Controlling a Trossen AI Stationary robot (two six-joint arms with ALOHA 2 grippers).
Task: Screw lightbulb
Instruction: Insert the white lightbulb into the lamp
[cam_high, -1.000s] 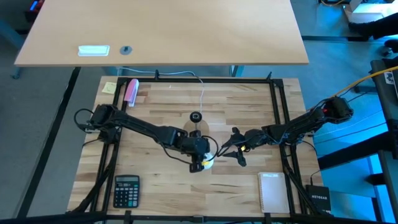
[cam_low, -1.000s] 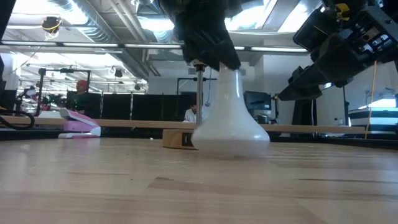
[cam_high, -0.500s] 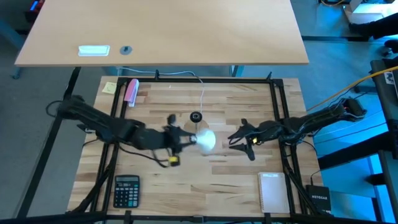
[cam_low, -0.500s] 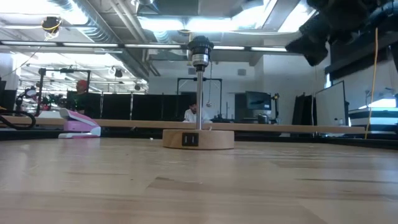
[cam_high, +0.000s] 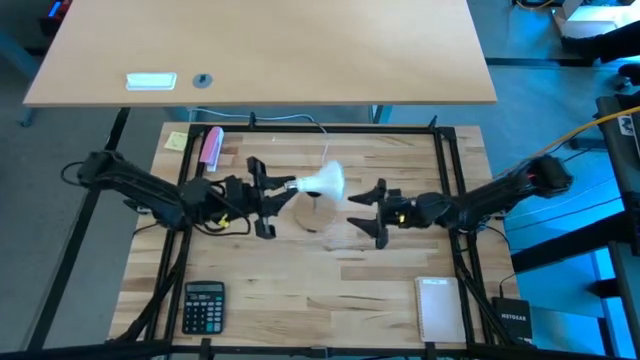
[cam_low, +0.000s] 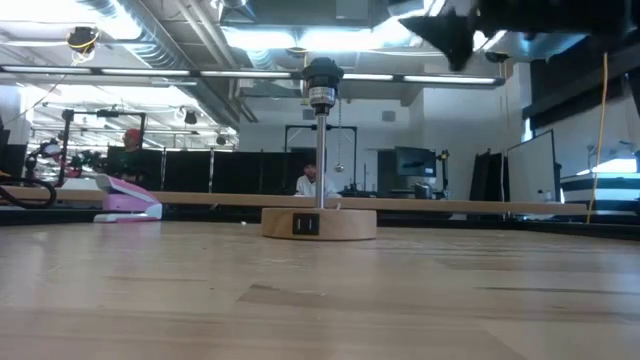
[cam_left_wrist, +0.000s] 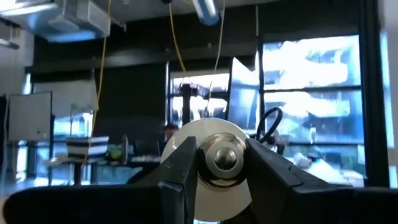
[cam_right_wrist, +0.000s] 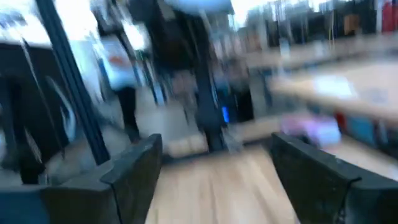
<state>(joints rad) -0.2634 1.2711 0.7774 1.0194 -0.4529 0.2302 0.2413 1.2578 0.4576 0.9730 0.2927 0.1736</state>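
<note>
The white globe lightbulb (cam_high: 326, 182) is held off the table, lying level, its globe toward the table's right and high above the black socket. It is out of the low view. My left gripper (cam_high: 280, 188) is shut on it. The round wooden disc (cam_low: 318, 223) stands on the table with its post and socket (cam_low: 322, 80) upright. My right gripper (cam_high: 365, 213) is open and empty just right of the disc, fingers pointing toward the table's left; it shows as a dark shape (cam_low: 450, 30) in the low view. My left gripper pinches the bulb's narrow neck beside the silvery screw base (cam_left_wrist: 224, 159) between its two fingers (cam_left_wrist: 181, 177). The fingers come level from the table's left. The screw base points back at the wrist and the globe (cam_high: 330, 182) sticks out past the fingertips. The bulb is lifted clear.
A white cord (cam_high: 326, 150) runs from the disc to the far edge. A pink object (cam_high: 211, 148) and yellow note (cam_high: 176, 141) lie at the far left, a calculator (cam_high: 204, 305) at the near left, a white pad (cam_high: 438, 306) at the near right.
My left gripper has lifted the bulb, which stood globe-down on the table near the front, carried it left, then toward the far edge, and turned it level over the socket. My right gripper has risen and moved a little toward the disc, still open.
</note>
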